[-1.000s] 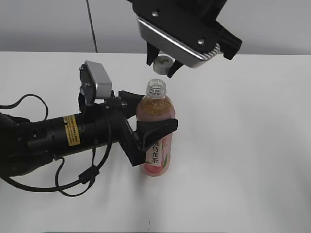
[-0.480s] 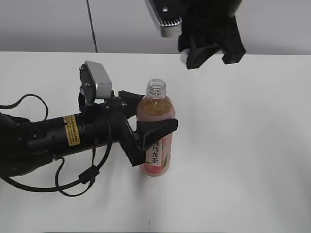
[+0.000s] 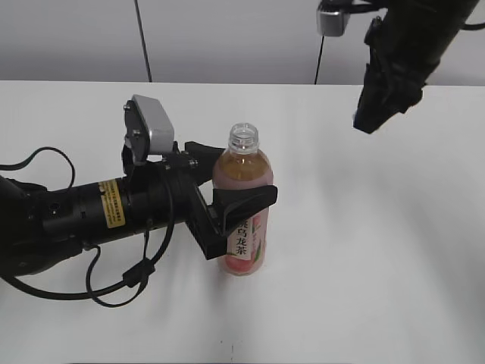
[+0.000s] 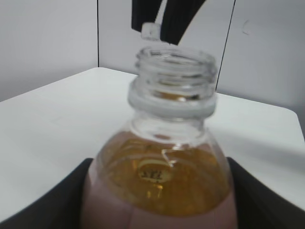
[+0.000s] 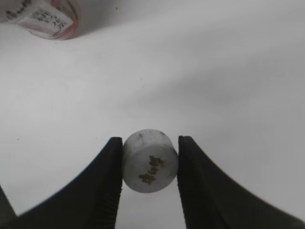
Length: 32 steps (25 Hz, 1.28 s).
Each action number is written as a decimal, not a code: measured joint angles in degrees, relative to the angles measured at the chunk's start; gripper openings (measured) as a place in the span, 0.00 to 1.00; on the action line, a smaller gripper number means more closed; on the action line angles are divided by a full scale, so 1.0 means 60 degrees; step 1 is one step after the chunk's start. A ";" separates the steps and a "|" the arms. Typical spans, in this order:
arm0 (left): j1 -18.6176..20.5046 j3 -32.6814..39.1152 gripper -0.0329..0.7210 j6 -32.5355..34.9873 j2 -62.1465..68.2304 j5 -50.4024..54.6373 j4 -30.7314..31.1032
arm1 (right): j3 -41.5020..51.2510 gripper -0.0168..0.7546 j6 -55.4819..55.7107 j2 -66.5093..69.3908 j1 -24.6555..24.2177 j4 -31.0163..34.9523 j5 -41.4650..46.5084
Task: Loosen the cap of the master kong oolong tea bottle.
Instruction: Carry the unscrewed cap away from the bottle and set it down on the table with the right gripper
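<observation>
The oolong tea bottle (image 3: 244,212) stands upright on the white table, its neck open and capless, amber tea and pink label showing. My left gripper (image 3: 227,199) is shut on the bottle's body; the left wrist view shows the open neck (image 4: 174,76) close up between the black fingers. My right gripper (image 3: 369,120) is up at the right, away from the bottle, and is shut on the white cap (image 5: 150,161), which sits between its two black fingers above the table. The cap is hidden in the exterior view. The bottle's base (image 5: 43,19) shows at the right wrist view's top left.
The white table (image 3: 379,250) stretches to the right and front of the bottle. A grey wall (image 3: 76,38) with a dark vertical seam stands behind. The left arm's cables (image 3: 114,284) lie on the table at the left.
My right gripper has carried the cap to the right and a little down, away from the bottle. The left gripper and bottle have not moved.
</observation>
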 joint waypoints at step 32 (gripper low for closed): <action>0.0000 0.0000 0.66 0.0000 0.0000 0.0000 -0.0062 | 0.5723 0.61 0.6688 0.0018 -0.0206 -0.2339 -0.4589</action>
